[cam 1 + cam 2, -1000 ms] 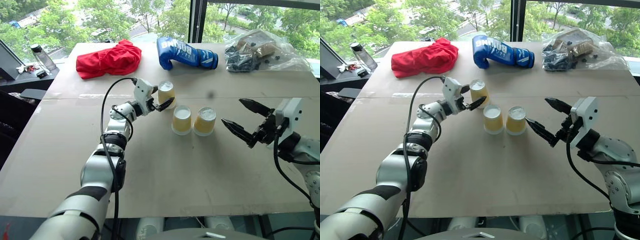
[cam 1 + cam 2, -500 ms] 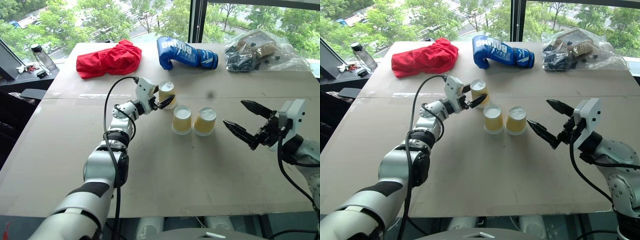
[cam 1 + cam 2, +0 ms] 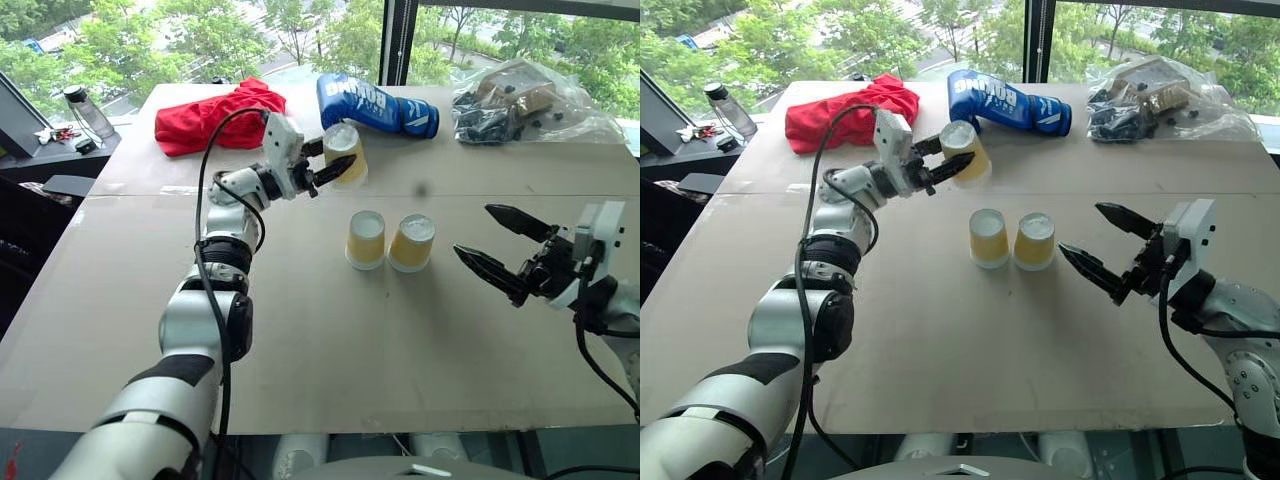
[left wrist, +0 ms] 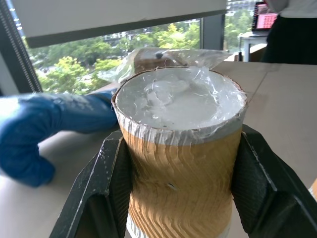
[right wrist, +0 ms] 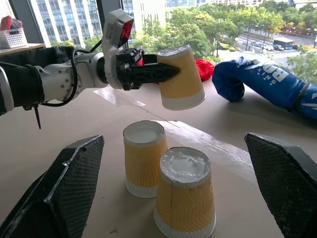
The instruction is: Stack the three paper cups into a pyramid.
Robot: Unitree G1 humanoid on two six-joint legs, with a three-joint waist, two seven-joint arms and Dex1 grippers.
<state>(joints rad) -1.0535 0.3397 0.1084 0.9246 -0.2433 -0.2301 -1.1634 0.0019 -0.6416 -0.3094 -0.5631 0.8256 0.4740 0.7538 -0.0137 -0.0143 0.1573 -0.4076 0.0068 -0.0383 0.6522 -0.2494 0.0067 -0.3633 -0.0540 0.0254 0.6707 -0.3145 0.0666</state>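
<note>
Above the bench's (image 3: 300, 330) middle, toward its far edge, a third yellow-tan ribbed paper cup (image 3: 343, 153) is clamped upside down, slightly tilted, in the left gripper's (image 3: 322, 166) fingers. It is best levelled and centred over the seam between the two inverted yellow-tan paper cups (image 3: 388, 241) standing side by side, then lowered gently. The right gripper's (image 3: 502, 248) fingers are spread wide, holding nothing.

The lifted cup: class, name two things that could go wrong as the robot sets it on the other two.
1. The lifted cup sits tilted in the left gripper, so it may land crooked and slide off.
2. The two base cups stand unheld, with the open right gripper off to the side; a nudge could part or topple them.
</note>
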